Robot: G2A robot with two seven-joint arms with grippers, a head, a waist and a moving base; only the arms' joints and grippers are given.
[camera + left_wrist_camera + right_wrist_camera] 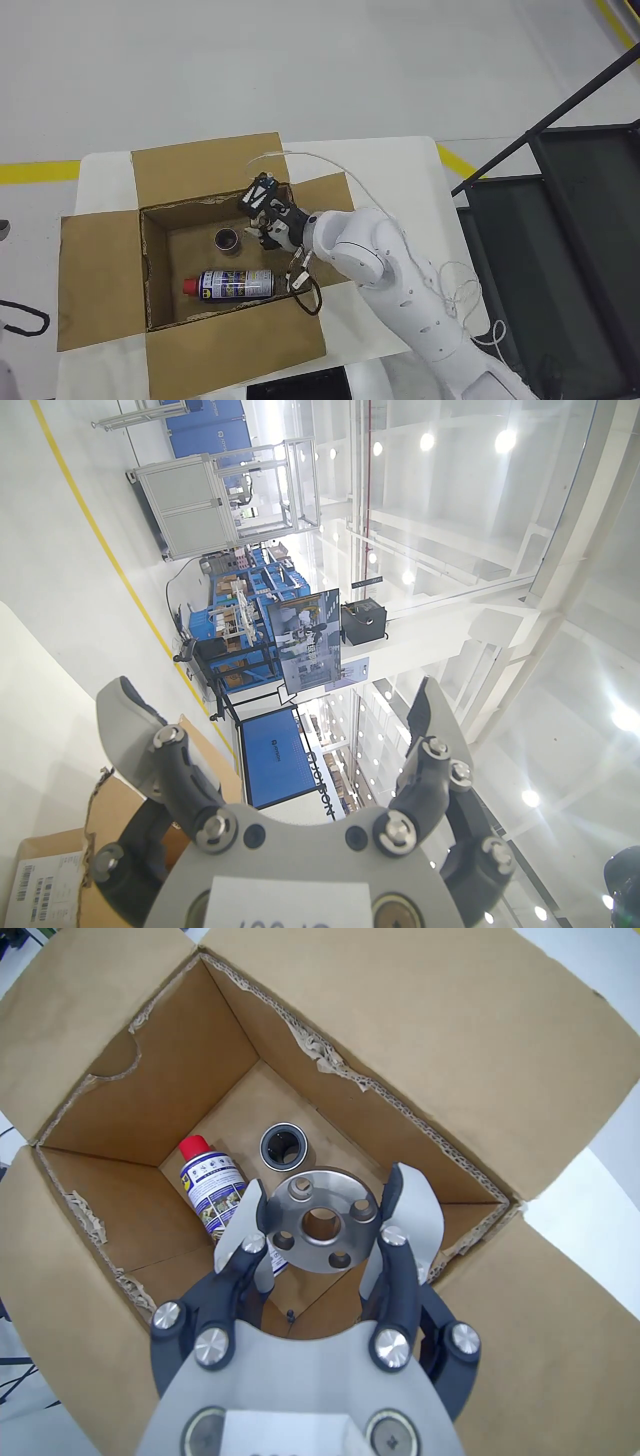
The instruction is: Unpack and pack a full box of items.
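Two items rest on the box (150,1093) floor: a spray can (210,1183) and a bearing ring (282,1146) near it. Above them the right end effector (322,1208) clamps a metal flange (320,1248); the left end effector (275,700) gapes empty.

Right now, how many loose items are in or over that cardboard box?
3: a spray can lying on the box floor, a dark ring beside it, and a metal flange held above them in the right gripper. Others may be hidden.
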